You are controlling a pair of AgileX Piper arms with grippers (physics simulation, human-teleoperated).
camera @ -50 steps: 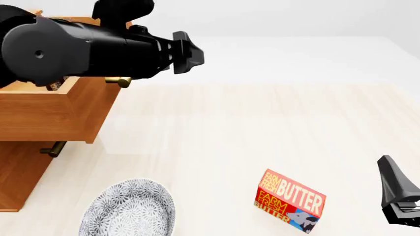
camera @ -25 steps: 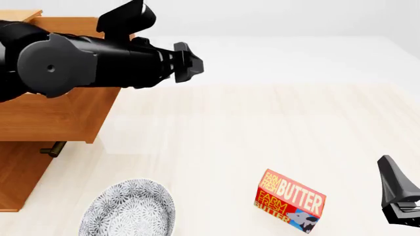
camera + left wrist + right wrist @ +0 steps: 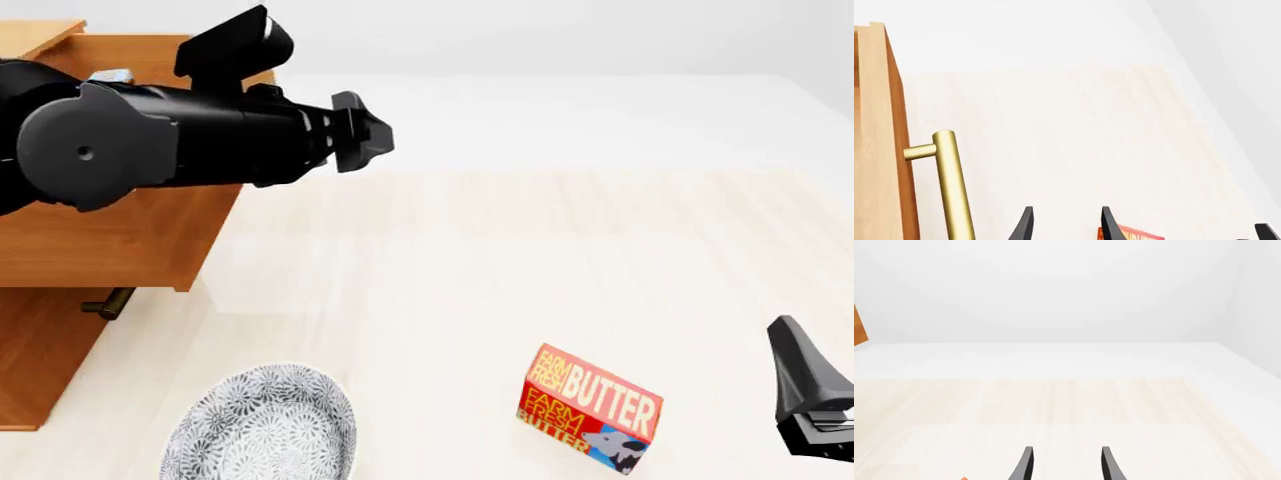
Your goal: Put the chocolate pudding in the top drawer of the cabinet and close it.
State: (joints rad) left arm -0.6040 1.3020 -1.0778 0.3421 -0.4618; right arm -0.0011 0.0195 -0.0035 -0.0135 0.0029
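Observation:
The cabinet point(image 3: 34, 350) stands at the left with its top drawer point(image 3: 120, 235) pulled out. A small pale blue patch point(image 3: 114, 73), which may be the chocolate pudding, shows inside the drawer just above my left arm; the arm hides the rest. My left gripper point(image 3: 360, 130) hovers to the right of the drawer front, open and holding nothing. In the left wrist view the drawer's brass handle point(image 3: 951, 185) lies close beside the left gripper point(image 3: 1066, 225). My right gripper point(image 3: 807, 390) rests low at the right edge; the right wrist view shows this gripper point(image 3: 1066, 465) open and empty.
A red-and-yellow butter box point(image 3: 590, 408) stands on the table at the front right, and its corner point(image 3: 1131, 234) shows in the left wrist view. A patterned grey plate point(image 3: 260, 425) lies at the front left. The lower drawer's handle point(image 3: 107, 302) sticks out below the top drawer.
My left gripper has dropped a little and drawn back to the left, and the arm now hides the top drawer's handle in the front view. The right arm has not moved.

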